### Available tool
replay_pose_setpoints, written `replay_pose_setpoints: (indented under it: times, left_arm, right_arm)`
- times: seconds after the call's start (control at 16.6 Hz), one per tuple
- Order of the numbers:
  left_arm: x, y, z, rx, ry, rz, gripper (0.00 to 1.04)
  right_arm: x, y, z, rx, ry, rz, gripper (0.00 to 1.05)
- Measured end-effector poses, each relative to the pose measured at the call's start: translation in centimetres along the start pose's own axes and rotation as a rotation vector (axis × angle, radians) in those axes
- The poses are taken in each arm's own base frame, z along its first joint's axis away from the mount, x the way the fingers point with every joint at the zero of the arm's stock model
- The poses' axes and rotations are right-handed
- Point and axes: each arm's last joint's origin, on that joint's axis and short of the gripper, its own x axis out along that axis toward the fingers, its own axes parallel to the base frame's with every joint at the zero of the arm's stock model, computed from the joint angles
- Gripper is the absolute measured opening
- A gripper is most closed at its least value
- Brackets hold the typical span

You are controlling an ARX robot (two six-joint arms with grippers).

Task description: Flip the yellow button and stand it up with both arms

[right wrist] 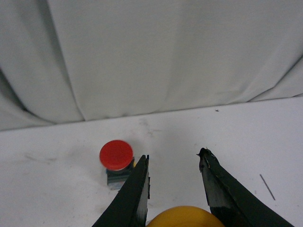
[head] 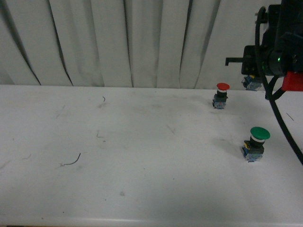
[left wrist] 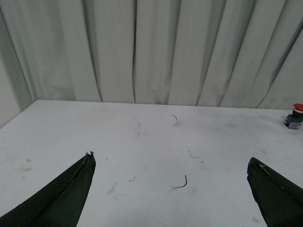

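- Across the white table (head: 118, 156), backed by a pale curtain (head: 118, 42), we see only the right arm (head: 279, 42) in the front view, raised at the far right.
- Left tool (left wrist: 170, 157): fingers spread wide above bare table, holding nothing.
- Right tool (right wrist: 175, 155): both fingers bear on the cap of the yellow button (right wrist: 184, 218); we read this as a grip.
- That button sits deep between those fingers, near the red button (right wrist: 116, 156). The green button (head: 256, 142) stands closer to us, well apart.
- Step in hand, in our judgement: set-down, after the flip.
- The next move calls for the right tool alone to lower the button onto its base on the table and let go.
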Motion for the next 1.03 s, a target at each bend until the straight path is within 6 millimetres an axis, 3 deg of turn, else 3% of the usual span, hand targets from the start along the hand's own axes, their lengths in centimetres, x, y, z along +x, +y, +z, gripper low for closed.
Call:
replay_pose_setpoints:
  times: [0.36,0.78,1.03]
  left_arm:
    - [0.0,0.0,0.0,0.0,0.0,0.0,0.98]
    - [0.0,0.0,0.0,0.0,0.0,0.0,0.98]
    - [0.0,0.0,0.0,0.0,0.0,0.0,0.98]
  right_arm:
    - [1.4,2.2,-4.6,-0.112,0.149,0.06,0.32]
    - [3.3,0.6,-5.8,-0.133,0.173,-0.009,0.32]
    - [3.5,0.7,-6.1,-0.123,0.163,-0.017,0.32]
